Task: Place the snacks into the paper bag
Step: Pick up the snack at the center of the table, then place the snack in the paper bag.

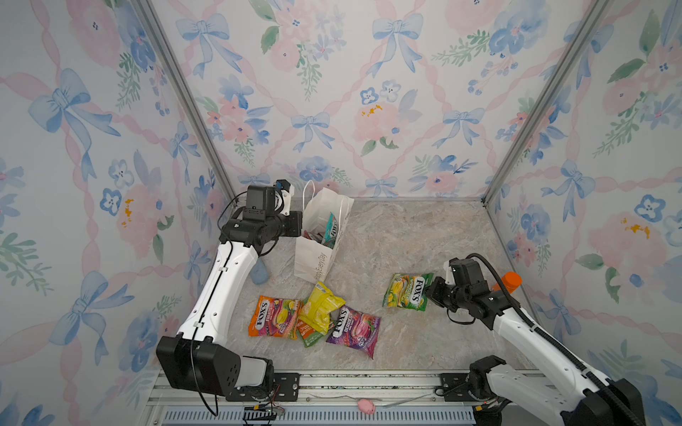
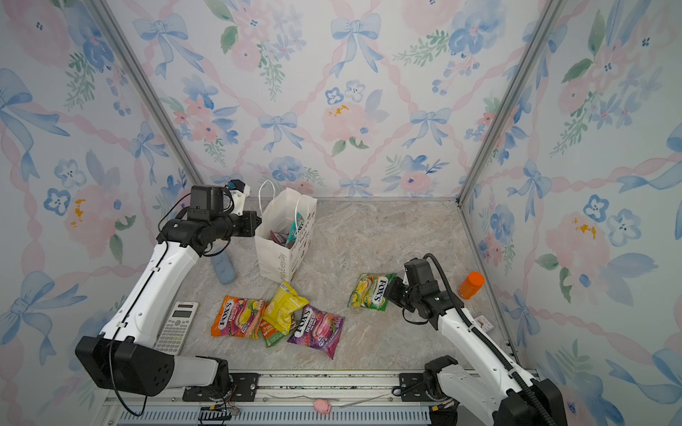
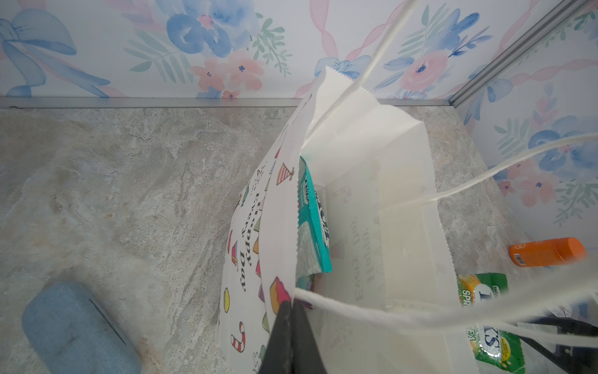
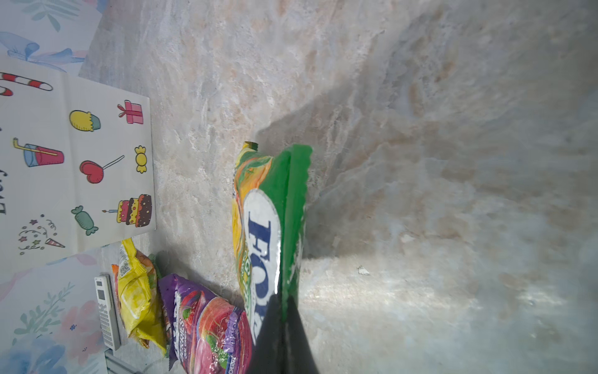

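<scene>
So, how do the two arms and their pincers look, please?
Both have white curved shells with black boxy joints. A thin black cable runs along the left arm; a ribbed black hose follows the right arm. The left pincer and right pincer are narrow, black and tapered.

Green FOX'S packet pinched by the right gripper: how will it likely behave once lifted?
Probably floppy: the right gripper pinches the green packet only by its thin edge seam, so the body should droop and swing. The glossy film looks slippery, so it might slide out of the jaws. It looks light for its size.
</scene>
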